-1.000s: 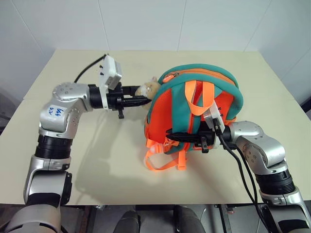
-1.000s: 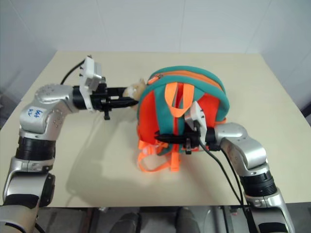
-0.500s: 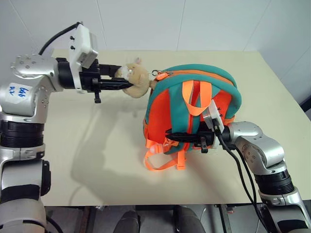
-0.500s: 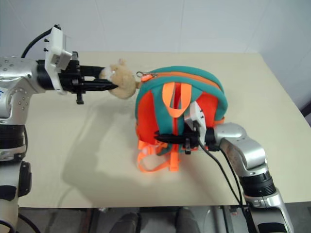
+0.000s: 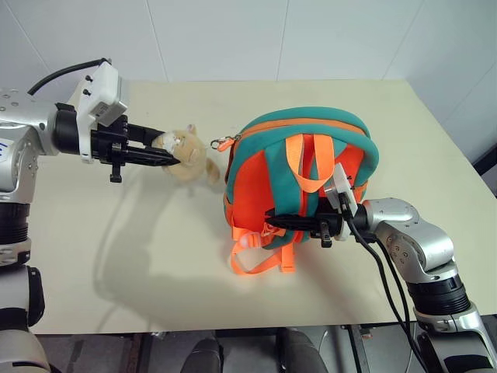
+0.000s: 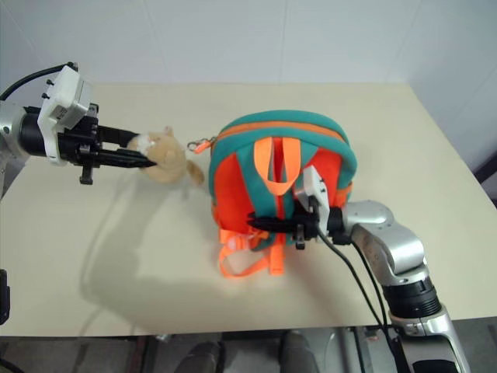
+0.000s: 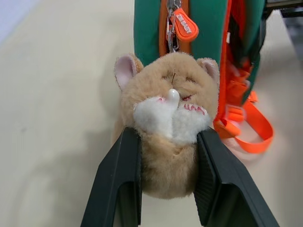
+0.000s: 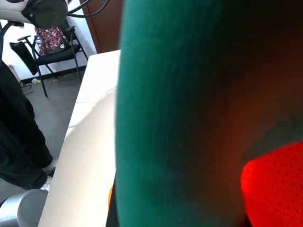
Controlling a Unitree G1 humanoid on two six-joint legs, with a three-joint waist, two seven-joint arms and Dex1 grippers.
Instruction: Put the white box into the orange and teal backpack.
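Between right gripper's (image 5: 273, 218) shut jaws — backpack strap (image 5: 281, 203).

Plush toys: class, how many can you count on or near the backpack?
1. The tan plush toy hangs unclipped beside the orange and teal backpack, clamped by the left gripper. Others could be hidden behind the backpack.

Backpack: my orange and teal backpack (image 5: 303, 183) stands upright on the counter (image 5: 155, 264), strap side facing me.
Colours: bright orange body, teal trim and teal shoulder straps.
Loops: orange webbing hangs at its back and trails onto the counter at its base.
Zipper: an orange pull tab sits on the teal top edge, on my left side.
Grip: my right pincer (image 5: 272, 219) is clamped on a strap.
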